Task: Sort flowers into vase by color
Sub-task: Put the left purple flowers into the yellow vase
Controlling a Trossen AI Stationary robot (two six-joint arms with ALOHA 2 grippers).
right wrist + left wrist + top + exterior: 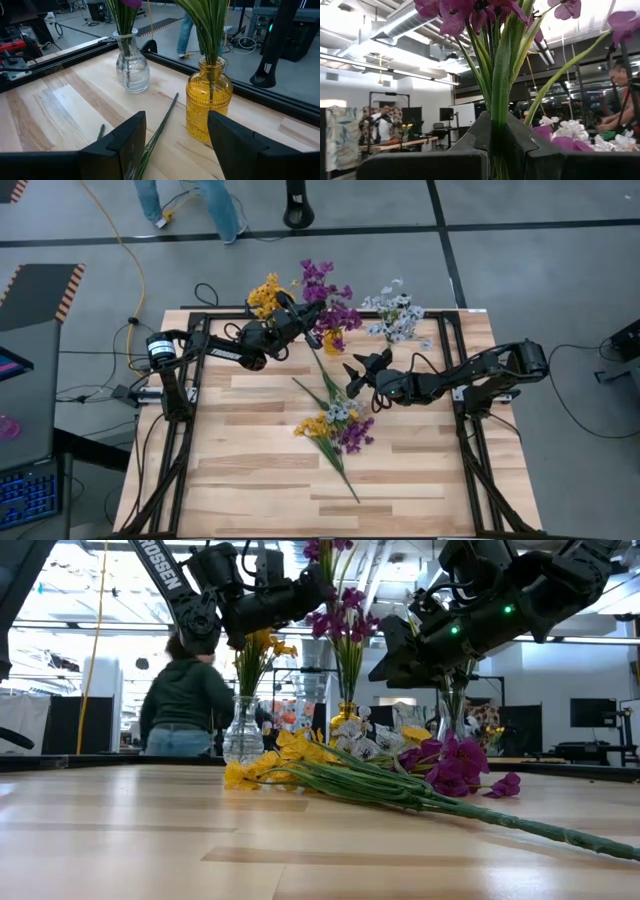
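Purple sprig (496, 75) clamped in left gripper (313, 313), fingers tight on its green stem, blossoms up over the amber vase (208, 97) at the table's far edge. Held upright, probably so the stem can drop straight into the neck with the other purples. Three vases along the far edge: clear glass vase (131, 67) with yellow flowers (265, 295), the amber one with purple flowers (335, 300), and a third, barely visible, holding the white flowers (394, 315).

Unsorted pile (335, 430) lies mid-table, stems fanned toward the near and far sides; blossoms in yellow, pale white and purple, roughly one cluster of each showing. Exact stem count unclear, several overlap. One loose stem (161, 127) reaches toward the amber vase.

Right gripper (356, 372) hovers above the table just beyond the pile, fingers spread apart, holding nothing, likely parked ready for the next pick. Wooden table (250, 490). A person (185, 700) stands beyond it.
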